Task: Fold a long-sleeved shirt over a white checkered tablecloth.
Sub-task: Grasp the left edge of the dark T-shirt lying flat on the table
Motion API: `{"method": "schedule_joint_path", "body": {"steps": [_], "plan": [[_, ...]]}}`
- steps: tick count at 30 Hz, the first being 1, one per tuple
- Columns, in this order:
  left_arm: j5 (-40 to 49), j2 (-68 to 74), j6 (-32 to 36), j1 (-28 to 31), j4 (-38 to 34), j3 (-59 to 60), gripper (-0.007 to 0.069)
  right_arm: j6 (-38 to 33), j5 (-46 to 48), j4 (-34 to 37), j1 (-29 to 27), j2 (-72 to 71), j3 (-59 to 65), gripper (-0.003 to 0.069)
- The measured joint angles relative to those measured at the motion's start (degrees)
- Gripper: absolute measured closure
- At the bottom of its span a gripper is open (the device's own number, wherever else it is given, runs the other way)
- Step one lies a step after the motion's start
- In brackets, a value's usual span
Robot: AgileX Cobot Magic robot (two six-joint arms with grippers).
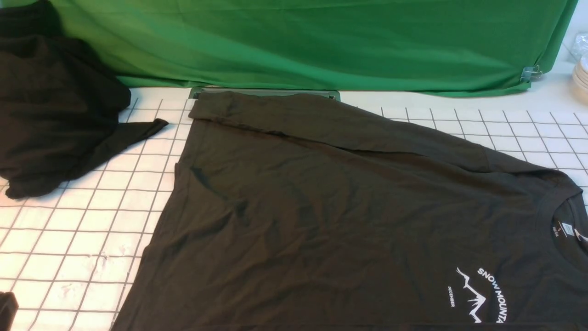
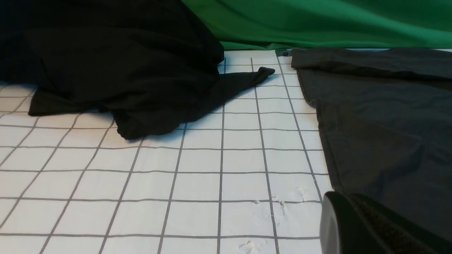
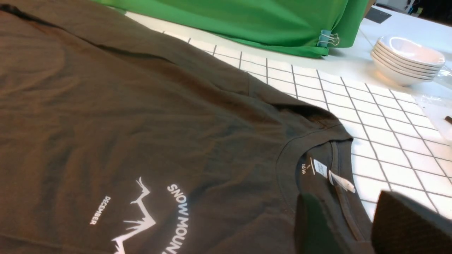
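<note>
The long-sleeved shirt (image 1: 321, 207) lies flat on the white checkered tablecloth (image 1: 69, 230), collar to the right, white mountain logo (image 1: 482, 294) near the front right. One sleeve is folded along its far edge. In the right wrist view my right gripper (image 3: 346, 201) is open, its two dark fingers (image 3: 314, 225) apart on either side of the collar band of the shirt (image 3: 141, 123), near the neck label. My left gripper (image 2: 339, 215) is shut on nothing, well above the tablecloth (image 2: 197, 183) beside the shirt's hem side (image 2: 381, 123).
A blacker heap of cloth (image 1: 50, 110) without print lies at the far left. A green backdrop (image 1: 321, 41) hangs behind, held by a clip (image 1: 530, 73). White bowls (image 3: 406, 60) are stacked at the far right.
</note>
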Motion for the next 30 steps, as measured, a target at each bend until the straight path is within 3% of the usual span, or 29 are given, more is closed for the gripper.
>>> {"method": "schedule_joint_path", "body": {"steps": [5, 7, 10, 15, 18, 21, 24, 26, 27, 28, 30], "plan": [[-2.8, 0.0, 0.5, 0.0, 2.4, 0.0, 0.0621, 0.0, 0.0, 0.0, 0.0, 0.0, 0.0, 0.0417], [-5.5, 0.0, -0.7, 0.0, -0.7, 0.0, 0.0621, 0.0, 0.0, 0.0, 0.0, 0.0, 0.0, 0.0417], [-14.1, 0.0, -5.6, 0.0, -12.6, 0.0, 0.0621, 0.0, 0.0, 0.0, 0.0, 0.0, 0.0, 0.0417], [-24.1, 0.0, -8.3, 0.0, -17.1, 0.0, 0.0621, 0.0, 0.0, 0.0, 0.0, 0.0, 0.0, 0.0417], [-30.6, 0.0, -13.6, 0.0, -17.3, 0.0, 0.0621, 0.0, 0.0, 0.0, 0.0, 0.0, 0.0, 0.0417], [-41.6, -0.1, -26.2, 0.0, -16.7, -0.8, 0.0621, 0.3, -1.3, 0.2, 0.0, 0.0, 0.0, 0.0417], [-38.0, 0.8, -34.2, 0.0, -11.8, -7.7, 0.0621, 3.9, -4.8, 3.1, 0.1, 0.0, 0.0, 0.0417], [-22.2, 5.9, -40.3, 0.0, -1.7, -20.7, 0.0621, 12.9, -12.1, 7.8, 0.1, 0.0, 0.0, 0.0417], [-22.2, 6.5, -40.3, 0.0, -1.0, -20.7, 0.0621, 13.8, -12.7, 8.1, 0.1, 0.0, 0.0, 0.0417], [-9.7, 12.0, -39.9, 0.0, 3.1, -29.3, 0.0621, 20.7, -17.5, 9.8, 0.1, 0.0, 0.0, 0.0417], [4.5, 19.4, -34.0, 0.0, 4.6, -38.6, 0.0621, 25.8, -21.7, 10.6, 0.1, 0.0, 0.0, 0.0417]]}}
